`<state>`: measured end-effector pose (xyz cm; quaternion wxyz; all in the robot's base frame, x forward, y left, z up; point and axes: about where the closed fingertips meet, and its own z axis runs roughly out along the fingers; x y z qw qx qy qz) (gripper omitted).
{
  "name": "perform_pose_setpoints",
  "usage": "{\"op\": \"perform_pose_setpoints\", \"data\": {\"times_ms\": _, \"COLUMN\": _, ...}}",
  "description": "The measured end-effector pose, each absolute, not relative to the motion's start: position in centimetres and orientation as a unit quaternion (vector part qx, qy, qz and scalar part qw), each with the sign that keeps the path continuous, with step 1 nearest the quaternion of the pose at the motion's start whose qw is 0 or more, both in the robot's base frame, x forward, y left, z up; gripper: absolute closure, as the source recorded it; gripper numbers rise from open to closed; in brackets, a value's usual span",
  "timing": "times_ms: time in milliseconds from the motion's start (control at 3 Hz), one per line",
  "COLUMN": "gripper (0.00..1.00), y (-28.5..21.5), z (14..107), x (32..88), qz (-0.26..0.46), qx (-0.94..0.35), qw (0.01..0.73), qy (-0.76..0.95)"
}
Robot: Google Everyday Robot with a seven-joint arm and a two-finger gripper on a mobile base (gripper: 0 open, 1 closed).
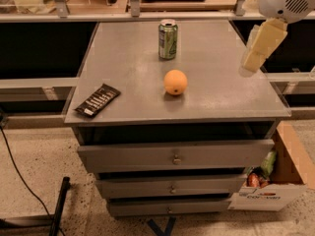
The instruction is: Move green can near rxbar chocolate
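Observation:
The green can (168, 39) stands upright near the back middle of the grey cabinet top (216, 82). The rxbar chocolate (97, 100), a flat dark wrapper with white lettering, lies at the front left corner of the top. My gripper (256, 53) hangs from a white arm at the upper right, above the right part of the top. It is well to the right of the can and far from the bar. It holds nothing that shows.
An orange (175, 82) sits in the middle of the top, between the can and the front edge. Three drawers (174, 157) are below. A cardboard box (275, 181) with packets stands on the floor at the right. A shelf rail (133, 14) runs behind.

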<state>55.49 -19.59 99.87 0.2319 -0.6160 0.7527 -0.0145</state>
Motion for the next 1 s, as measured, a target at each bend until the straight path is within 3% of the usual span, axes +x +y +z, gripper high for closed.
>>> {"op": "perform_pose_setpoints", "data": {"times_ms": 333, "gripper": 0.0, "y": -18.3, "z": 100.05, "x": 59.79, "qz": 0.028, "qx": -0.615, "qw": 0.279, "qy": 0.737}}
{"op": "perform_pose_setpoints", "data": {"times_ms": 1000, "gripper": 0.0, "y": -18.13, "z": 100.48, "x": 60.64, "qz": 0.031, "qx": -0.612, "qw": 0.292, "qy": 0.734}}
